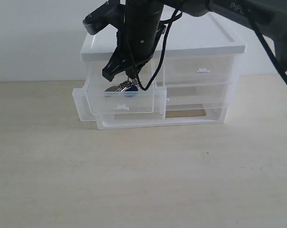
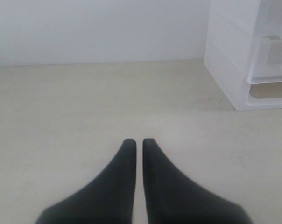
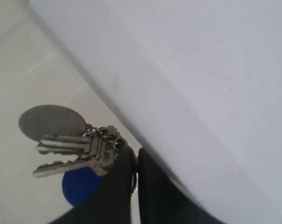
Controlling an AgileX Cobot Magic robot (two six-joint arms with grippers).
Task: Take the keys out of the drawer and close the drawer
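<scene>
The drawer [image 1: 144, 101], the upper left one of the translucent unit [image 1: 200, 47], stands pulled out. My right gripper [image 1: 130, 80] reaches across from the right and down into it, shut on the ring of the keys [image 1: 122, 88]. The right wrist view shows that gripper [image 3: 135, 156] pinching the ring, with the silver keys [image 3: 68, 148], the grey disc tag [image 3: 51, 122] and the blue fob [image 3: 78, 185] fanned out beside a white wall. The keys sit within the drawer's walls, near rim height. My left gripper [image 2: 139, 142] hovers over bare table, shut and holding nothing.
The right-hand upper drawer [image 1: 200, 70] is pushed in. Below the pair is a full-width drawer [image 1: 181, 116], and a translucent edge [image 1: 79, 105] juts out at the unit's left. In the left wrist view the unit [image 2: 234, 60] stands well ahead of the gripper.
</scene>
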